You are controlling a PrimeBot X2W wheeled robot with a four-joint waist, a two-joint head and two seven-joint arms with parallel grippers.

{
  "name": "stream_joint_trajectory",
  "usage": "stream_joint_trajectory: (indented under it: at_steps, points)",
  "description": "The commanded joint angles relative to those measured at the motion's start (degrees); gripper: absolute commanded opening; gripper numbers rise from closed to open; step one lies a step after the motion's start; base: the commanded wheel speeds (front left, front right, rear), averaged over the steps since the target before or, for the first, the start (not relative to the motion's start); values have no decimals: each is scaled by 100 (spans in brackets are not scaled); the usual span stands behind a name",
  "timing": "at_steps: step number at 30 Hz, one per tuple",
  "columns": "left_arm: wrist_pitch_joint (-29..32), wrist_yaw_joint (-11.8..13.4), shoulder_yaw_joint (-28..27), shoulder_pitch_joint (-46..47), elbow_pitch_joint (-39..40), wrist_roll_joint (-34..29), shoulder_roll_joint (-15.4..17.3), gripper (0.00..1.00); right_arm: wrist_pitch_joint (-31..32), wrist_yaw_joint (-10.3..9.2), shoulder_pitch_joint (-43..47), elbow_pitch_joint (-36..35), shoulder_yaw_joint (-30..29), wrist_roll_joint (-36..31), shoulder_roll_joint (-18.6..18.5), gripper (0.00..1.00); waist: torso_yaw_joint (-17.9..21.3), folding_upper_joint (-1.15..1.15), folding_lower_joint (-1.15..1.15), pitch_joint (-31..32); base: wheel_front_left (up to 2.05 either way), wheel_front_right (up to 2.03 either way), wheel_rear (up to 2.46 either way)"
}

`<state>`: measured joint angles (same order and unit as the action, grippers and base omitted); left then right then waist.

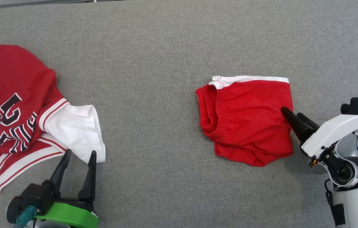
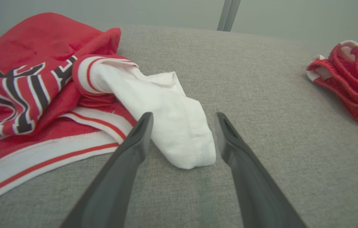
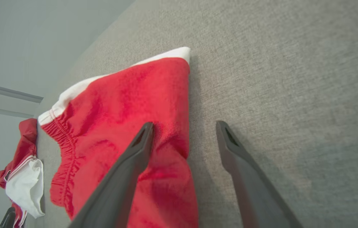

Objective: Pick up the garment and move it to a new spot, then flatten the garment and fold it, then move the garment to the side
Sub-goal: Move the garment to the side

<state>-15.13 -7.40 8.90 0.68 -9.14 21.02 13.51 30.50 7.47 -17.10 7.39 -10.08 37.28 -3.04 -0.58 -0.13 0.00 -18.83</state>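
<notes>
The garment, a pair of red shorts (image 1: 245, 117) with a white side stripe and an elastic waistband, lies folded on the grey cloth surface right of centre. My right gripper (image 1: 291, 112) is open at the shorts' right edge. In the right wrist view (image 3: 184, 125) one finger hangs over the red fabric (image 3: 118, 126) and the other over bare surface, with nothing held. At the lower left my left gripper (image 1: 80, 152) is also open. Its fingers (image 2: 183, 114) straddle the tip of a white sleeve without gripping it. The shorts (image 2: 353, 82) show far right in the left wrist view.
A red jersey (image 1: 8, 104) with black-and-white lettering, white trim and a white sleeve (image 1: 77, 129) lies rumpled at the left edge. It shows in the wrist views too (image 2: 23, 79) (image 3: 23, 177). Bare grey surface (image 1: 153, 63) spans the middle and back.
</notes>
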Motion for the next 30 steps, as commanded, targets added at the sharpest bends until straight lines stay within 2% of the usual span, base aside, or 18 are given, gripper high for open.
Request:
stream_joint_trajectory:
  at_steps: [1,6,7,8,9,12,15,20,22,23,30]
  points:
    - [-2,-15,1,113,-13,-35,-17,100,145,3,-68,100,-42,38,-6,100,-65,13,0,-11,0,0,0]
    - [-3,-15,9,130,-67,-28,-59,100,398,3,-214,386,53,364,9,100,-166,13,0,7,0,0,0]
    - [-2,-15,14,134,-76,-27,-66,100,354,3,-266,399,91,380,9,56,-182,13,0,14,0,0,0]
    - [-3,-15,17,145,-88,-21,-85,100,305,4,-319,395,137,394,10,6,-206,13,0,28,0,0,0]
    - [-2,-15,14,150,-86,-16,-98,100,280,4,-357,348,216,431,10,0,-228,13,0,48,0,0,0]
    - [-2,-14,-13,130,-73,-2,-141,100,348,4,-406,-88,645,505,2,0,-281,13,0,130,0,0,0]
    - [-2,-15,-46,89,-54,13,-178,100,522,3,-337,-560,1042,596,-183,0,-269,13,0,163,0,0,0]
    - [-2,-14,-83,-5,24,-18,-198,100,783,3,-265,-918,1279,700,-474,0,-104,13,0,150,0,0,0]
    - [-2,-14,-111,-28,95,-52,-181,100,814,4,-248,-915,1229,684,-565,0,69,13,0,139,0,0,0]
    - [-2,-14,-187,-81,187,-71,-140,100,783,4,-238,-821,1162,679,-595,0,311,13,0,137,0,0,0]
    - [-2,0,-434,-127,559,-235,68,100,455,3,-230,-155,780,520,-699,0,1283,13,0,21,0,0,0]
